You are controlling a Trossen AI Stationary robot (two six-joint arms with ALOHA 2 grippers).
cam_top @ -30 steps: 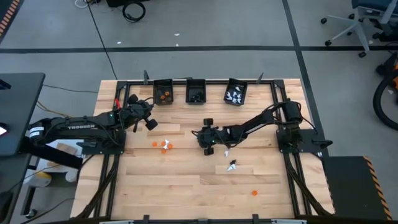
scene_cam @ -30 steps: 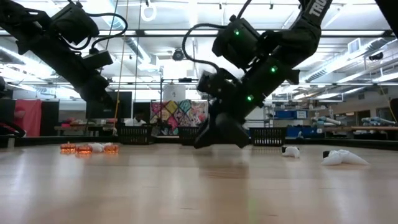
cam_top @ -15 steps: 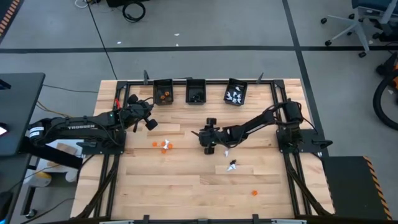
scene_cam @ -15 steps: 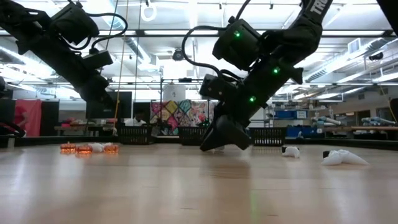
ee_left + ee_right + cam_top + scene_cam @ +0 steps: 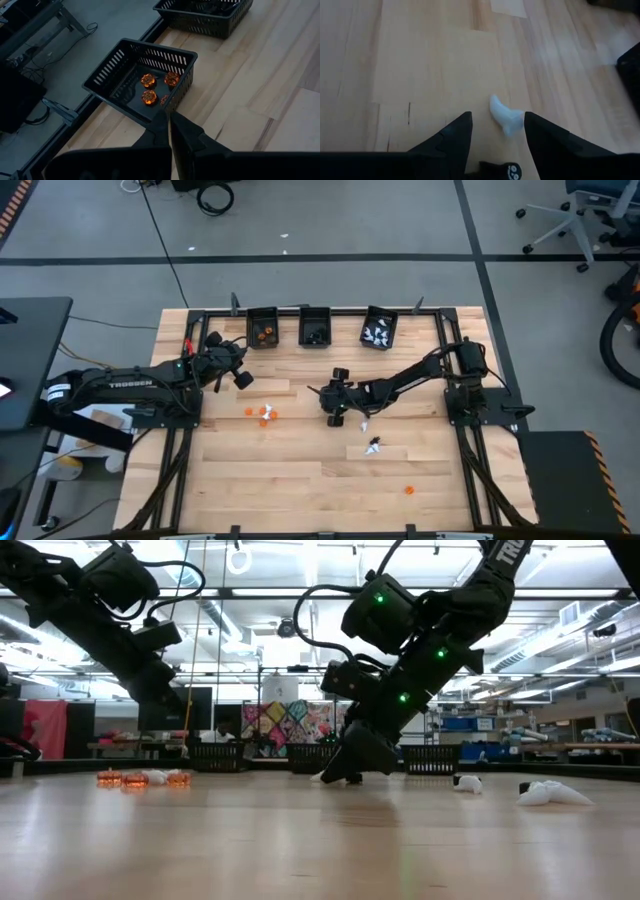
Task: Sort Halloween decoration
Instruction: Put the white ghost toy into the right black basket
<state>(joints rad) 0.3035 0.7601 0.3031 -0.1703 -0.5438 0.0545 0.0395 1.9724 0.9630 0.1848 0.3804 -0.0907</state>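
- The wooden table carried three black bins along its far edge, apparently one per colour.
- The right gripper sat low mid-table, fingers spread either side of a white trinket, seemingly lined up to pinch it.
- The left gripper waited closed near the bin of orange trinkets.
- More loose trinkets lay scattered nearby.

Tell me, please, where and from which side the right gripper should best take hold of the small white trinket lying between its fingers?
The white trinket lies flat on the table between the open fingers of the right gripper. It looks long and thin, with one end wider. Probably best to come straight down from above and close across its narrow middle, where the fingers already stand either side.
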